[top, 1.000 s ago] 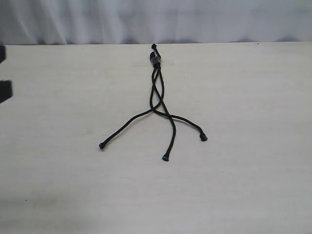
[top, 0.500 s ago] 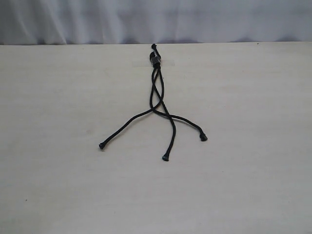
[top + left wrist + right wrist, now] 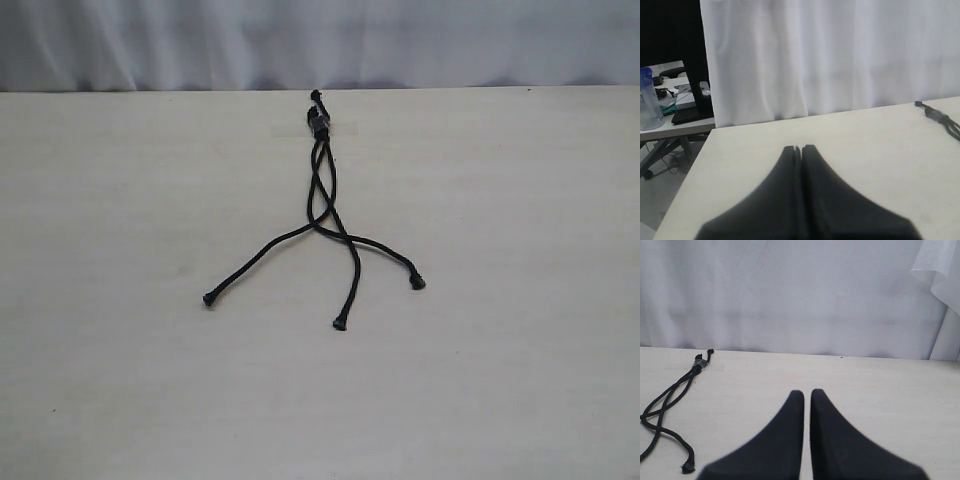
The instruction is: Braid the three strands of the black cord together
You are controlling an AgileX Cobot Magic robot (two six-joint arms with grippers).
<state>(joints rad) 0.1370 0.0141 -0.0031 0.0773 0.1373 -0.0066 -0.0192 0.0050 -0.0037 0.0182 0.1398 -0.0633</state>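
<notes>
The black cord lies on the pale table with its knotted head at the far edge, under a strip of clear tape. Its three strands cross loosely below the head and fan out towards me, ending in a left tip, a middle tip and a right tip. Neither gripper shows in the exterior view. My left gripper is shut and empty, far from the cord head. My right gripper is shut but for a thin slit, holding nothing, with the strands off to its side.
A white curtain hangs behind the table's far edge. In the left wrist view the table's side edge drops off to a floor, with a second desk carrying a water bottle beyond it.
A dark part of the left arm at the exterior view's left edge two seconds ago has left that view. The cord has not moved.
</notes>
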